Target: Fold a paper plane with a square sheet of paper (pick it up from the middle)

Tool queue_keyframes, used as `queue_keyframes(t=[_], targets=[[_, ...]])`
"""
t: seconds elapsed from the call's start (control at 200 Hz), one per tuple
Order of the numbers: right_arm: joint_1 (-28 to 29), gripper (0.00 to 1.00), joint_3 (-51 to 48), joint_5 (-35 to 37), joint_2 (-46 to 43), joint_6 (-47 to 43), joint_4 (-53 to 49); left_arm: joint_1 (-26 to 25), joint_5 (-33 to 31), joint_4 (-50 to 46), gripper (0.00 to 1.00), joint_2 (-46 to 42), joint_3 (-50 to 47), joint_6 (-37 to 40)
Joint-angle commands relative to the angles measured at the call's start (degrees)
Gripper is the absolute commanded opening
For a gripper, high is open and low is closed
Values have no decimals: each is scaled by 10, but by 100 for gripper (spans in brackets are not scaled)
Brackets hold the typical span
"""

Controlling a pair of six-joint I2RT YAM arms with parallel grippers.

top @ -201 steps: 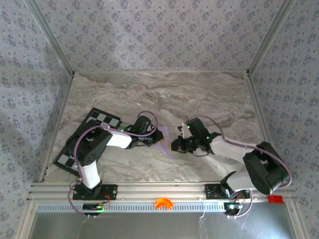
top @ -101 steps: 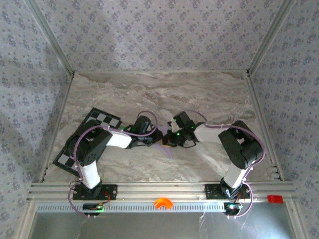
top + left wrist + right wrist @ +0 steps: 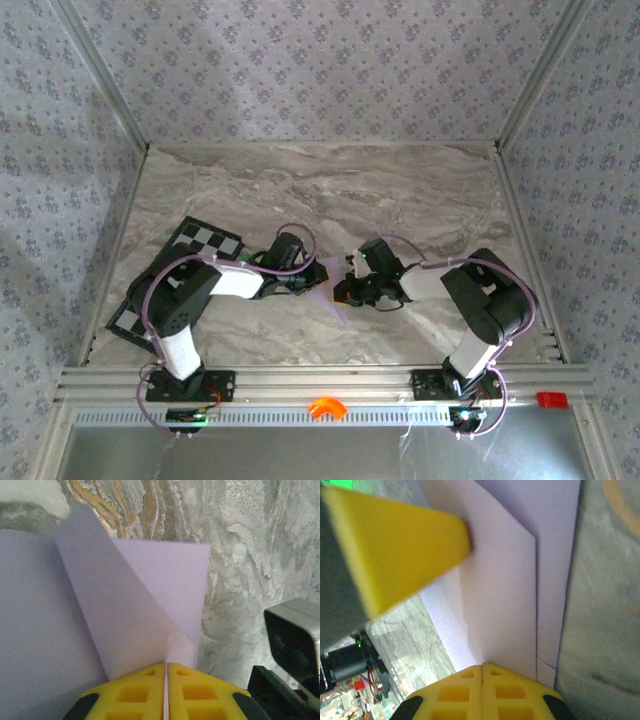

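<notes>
The square sheet of paper (image 3: 331, 287), pale lilac, lies on the marble table folded into a narrow pointed shape between my two grippers. My left gripper (image 3: 309, 284) is at its left side. In the left wrist view the yellow pads (image 3: 135, 692) are together, and a pale sliver of the paper (image 3: 150, 595) runs into the slit of my left gripper (image 3: 165, 666). My right gripper (image 3: 346, 293) is shut at the paper's right side. In the right wrist view my right gripper (image 3: 482, 668) rests its tips on the overlapping layers of the paper (image 3: 505, 580).
A black-and-white checkered board (image 3: 196, 240) lies under the left arm at the left. The left gripper's yellow finger (image 3: 395, 545) crosses the right wrist view. An orange piece (image 3: 326, 407) sits on the front rail. Bare marble (image 3: 330, 190) stretches behind the arms.
The right arm swung in from the right, its elbow folding closer, and its shut gripper came onto the paper's right side. The left gripper stayed in place.
</notes>
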Motion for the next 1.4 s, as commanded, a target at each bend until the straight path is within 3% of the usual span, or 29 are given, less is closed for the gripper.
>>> queue_keyframes(t=[0.0, 0.45, 0.735, 1.059, 1.394], targets=[[0, 0, -42, 18, 4, -19, -114, -7, -14, -57, 11, -45, 27, 38], [-20, 0, -53, 8, -13, -33, -120, -54, -5, -55, 8, -4, 32, 41], [-20, 0, -63, 10, 0, -45, -121, -6, -27, -25, 8, 33, 12, 19], [-21, 0, -77, 4, 7, -47, -108, 50, -48, -89, 7, 27, 31, 39], [-22, 0, -74, -1, 0, -55, -117, 60, -81, -201, 7, 11, 98, 67]])
